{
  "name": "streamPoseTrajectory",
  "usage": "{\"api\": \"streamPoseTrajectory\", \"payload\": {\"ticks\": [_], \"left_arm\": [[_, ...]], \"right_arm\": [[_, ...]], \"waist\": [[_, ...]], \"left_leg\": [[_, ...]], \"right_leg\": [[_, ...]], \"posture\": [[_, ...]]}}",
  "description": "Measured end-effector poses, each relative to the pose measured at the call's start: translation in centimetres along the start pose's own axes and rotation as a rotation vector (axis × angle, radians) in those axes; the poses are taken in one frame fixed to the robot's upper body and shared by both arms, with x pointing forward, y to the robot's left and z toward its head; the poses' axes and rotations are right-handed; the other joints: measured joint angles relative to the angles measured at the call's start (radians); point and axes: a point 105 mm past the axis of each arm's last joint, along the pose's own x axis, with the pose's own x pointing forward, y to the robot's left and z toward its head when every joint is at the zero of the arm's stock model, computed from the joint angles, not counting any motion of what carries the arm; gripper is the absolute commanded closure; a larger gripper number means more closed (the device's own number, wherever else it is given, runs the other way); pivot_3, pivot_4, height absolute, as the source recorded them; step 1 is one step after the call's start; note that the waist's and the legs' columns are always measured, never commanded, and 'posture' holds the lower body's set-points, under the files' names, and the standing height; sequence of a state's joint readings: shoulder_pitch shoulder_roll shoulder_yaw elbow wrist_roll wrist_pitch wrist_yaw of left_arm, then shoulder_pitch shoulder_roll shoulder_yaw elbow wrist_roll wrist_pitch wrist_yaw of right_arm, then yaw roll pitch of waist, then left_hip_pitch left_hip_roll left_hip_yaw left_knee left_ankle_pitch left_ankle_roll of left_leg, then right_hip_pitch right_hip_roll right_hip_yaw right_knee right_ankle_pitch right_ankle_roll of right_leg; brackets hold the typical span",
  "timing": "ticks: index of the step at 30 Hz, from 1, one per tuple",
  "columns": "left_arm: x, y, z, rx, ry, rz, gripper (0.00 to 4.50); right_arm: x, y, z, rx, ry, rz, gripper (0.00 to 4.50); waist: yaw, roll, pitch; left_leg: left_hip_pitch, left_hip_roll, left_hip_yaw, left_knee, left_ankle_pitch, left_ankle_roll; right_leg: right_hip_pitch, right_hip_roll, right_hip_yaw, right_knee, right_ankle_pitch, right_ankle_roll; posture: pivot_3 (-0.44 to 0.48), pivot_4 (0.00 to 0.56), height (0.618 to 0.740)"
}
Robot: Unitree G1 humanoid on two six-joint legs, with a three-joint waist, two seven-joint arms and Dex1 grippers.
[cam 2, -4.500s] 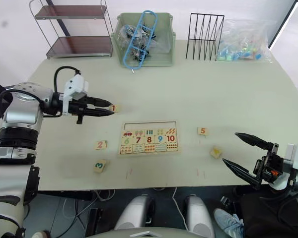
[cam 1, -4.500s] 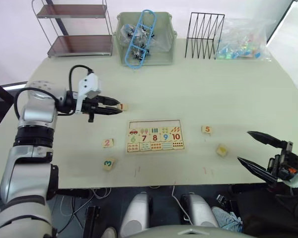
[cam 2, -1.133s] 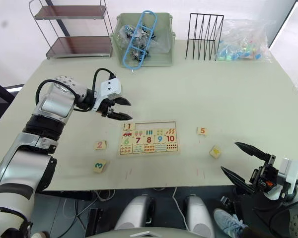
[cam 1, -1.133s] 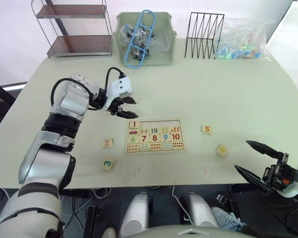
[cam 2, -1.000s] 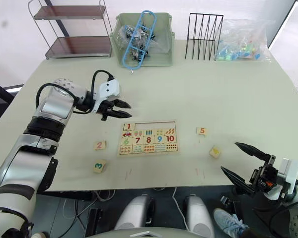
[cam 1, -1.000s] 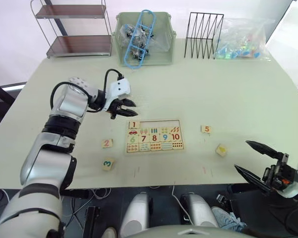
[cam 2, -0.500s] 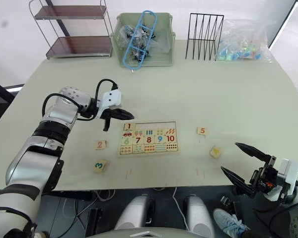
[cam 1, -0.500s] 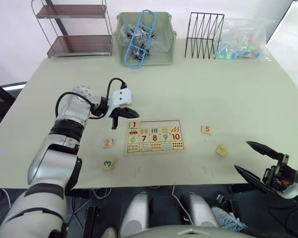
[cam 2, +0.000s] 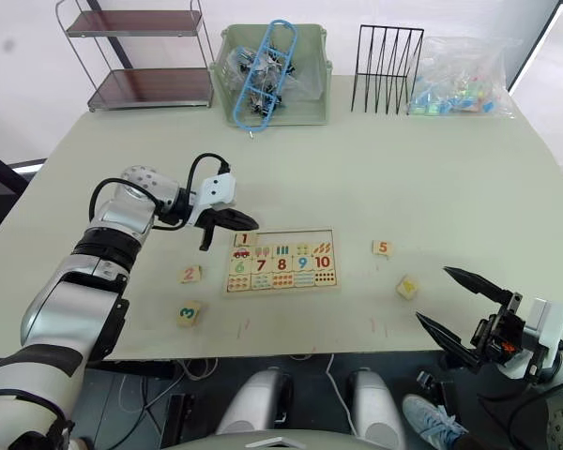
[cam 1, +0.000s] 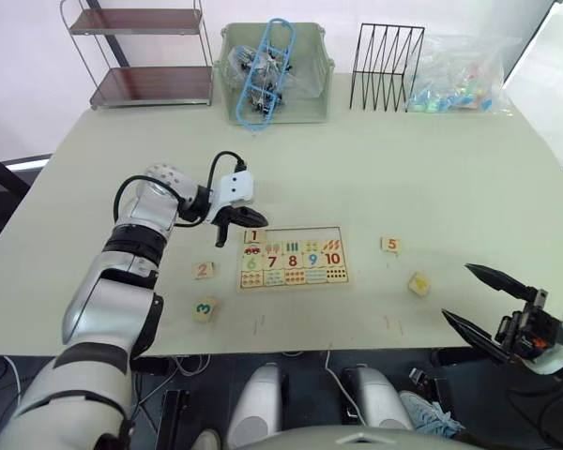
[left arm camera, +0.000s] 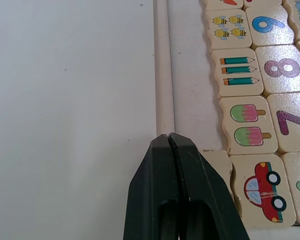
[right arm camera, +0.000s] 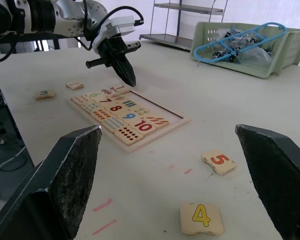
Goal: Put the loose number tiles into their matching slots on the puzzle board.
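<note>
The puzzle board lies mid-table. Tile 1 sits in the leftmost of the matching slots; the other slots of that row are bare. My left gripper is shut on nothing, its tips at the board's far rim right beside tile 1. Loose on the table are tile 2 and tile 3 left of the board, and tile 5 and tile 4 to its right. My right gripper hangs open over the table's front right part, near tile 4.
Along the far edge stand a metal shelf, a green basket with a blue frame in it, a black wire rack and a clear bag of colourful pieces. Red marks dot the table in front of the board.
Tile 1, held left of the board 4.5 s ago, now lies in the board's leftmost slot. The left gripper, open a second ago, has turned, shut and moved down to the tile.
</note>
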State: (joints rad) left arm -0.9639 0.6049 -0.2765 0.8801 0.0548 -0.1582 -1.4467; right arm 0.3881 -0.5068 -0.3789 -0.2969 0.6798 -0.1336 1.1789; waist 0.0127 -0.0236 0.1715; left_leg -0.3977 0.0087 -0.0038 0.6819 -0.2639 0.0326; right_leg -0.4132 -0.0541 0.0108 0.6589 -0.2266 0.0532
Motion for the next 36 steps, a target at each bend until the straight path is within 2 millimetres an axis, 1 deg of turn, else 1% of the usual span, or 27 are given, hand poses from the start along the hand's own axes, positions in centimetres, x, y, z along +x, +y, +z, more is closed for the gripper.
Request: {"api": "streamPoseTrajectory", "payload": {"ticks": [10,36], "left_arm": [[0.21,-0.45,0.18,-0.007,-0.005,-0.046,4.47],[0.22,-0.64,0.05,0.005,0.011,-0.062,4.47]], "right_arm": [[0.05,0.21,-0.08,0.008,0.003,-0.004,0.00],[0.27,0.07,-0.06,-0.002,0.002,-0.005,0.00]], "waist": [[0.000,0.000,0.000],[0.000,0.000,0.000]], "left_leg": [[0.000,0.000,0.000,0.000,0.000,0.000],[0.000,0.000,0.000,0.000,0.000,0.000]], "right_leg": [[0.000,0.000,0.000,0.000,0.000,0.000],[0.000,0.000,0.000,0.000,0.000,0.000]], "posture": [[0.000,0.150,0.740],[0.000,0.150,0.740]]}}
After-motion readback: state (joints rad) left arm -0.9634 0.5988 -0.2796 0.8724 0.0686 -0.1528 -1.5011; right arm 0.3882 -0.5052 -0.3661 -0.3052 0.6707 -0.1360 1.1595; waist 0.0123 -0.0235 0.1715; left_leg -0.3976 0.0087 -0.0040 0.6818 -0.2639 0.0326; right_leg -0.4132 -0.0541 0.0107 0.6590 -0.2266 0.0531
